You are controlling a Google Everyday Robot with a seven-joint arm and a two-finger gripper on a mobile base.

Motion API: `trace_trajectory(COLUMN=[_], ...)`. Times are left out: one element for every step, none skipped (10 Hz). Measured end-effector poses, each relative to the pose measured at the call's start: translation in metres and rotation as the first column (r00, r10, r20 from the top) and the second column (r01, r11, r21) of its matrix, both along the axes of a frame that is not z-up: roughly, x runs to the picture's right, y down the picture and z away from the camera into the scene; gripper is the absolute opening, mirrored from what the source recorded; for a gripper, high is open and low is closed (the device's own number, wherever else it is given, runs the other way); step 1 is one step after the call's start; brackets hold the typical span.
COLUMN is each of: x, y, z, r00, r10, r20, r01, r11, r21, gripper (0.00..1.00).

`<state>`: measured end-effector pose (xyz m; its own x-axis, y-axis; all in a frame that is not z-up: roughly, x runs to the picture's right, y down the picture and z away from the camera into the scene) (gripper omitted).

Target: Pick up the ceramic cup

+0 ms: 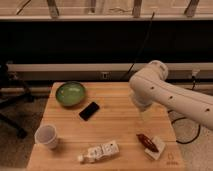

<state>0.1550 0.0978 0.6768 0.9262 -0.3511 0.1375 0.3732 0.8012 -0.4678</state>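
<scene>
Fingers of the gripper [144, 112] stand spread and empty over the table [120, 127], well apart from the ceramic cup [46, 136].

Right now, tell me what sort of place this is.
Probably a lab or workshop test area: a wooden table before a dark wall with cables, an office-chair base at left. The pincer hangs open over the table's right side, away from the ceramic cup.

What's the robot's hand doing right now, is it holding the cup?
Gripper: open, holding nothing, hidden under the end of the white arm above the table. The cup stands untouched at the front left.
</scene>
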Motion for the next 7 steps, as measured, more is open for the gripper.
trace_trajectory(x=[-0.013,-0.023,-0.025,-0.029,-0.038,-0.051,-0.06], y=[0.0,-0.001,-0.001,-0.001,-0.002,-0.003,-0.003], z=[-0.001,-0.002,-0.003,-0.004,-0.006,-0.006,-0.007], r00=[0.999,0.997,0.996,0.993,0.988,0.981,0.975], r10=[-0.033,-0.061,-0.076,-0.099,-0.132,-0.161,-0.185], r20=[0.021,0.039,0.047,0.062,0.083,0.104,0.12], r01=[0.033,0.061,0.076,0.099,0.131,0.159,0.183], r11=[0.9995,0.9981,0.9971,0.9951,0.9912,0.9869,0.9827], r21=[0.003,0.007,0.008,0.011,0.018,0.024,0.03], gripper=[0.8,0.8,0.8,0.8,0.8,0.8,0.8])
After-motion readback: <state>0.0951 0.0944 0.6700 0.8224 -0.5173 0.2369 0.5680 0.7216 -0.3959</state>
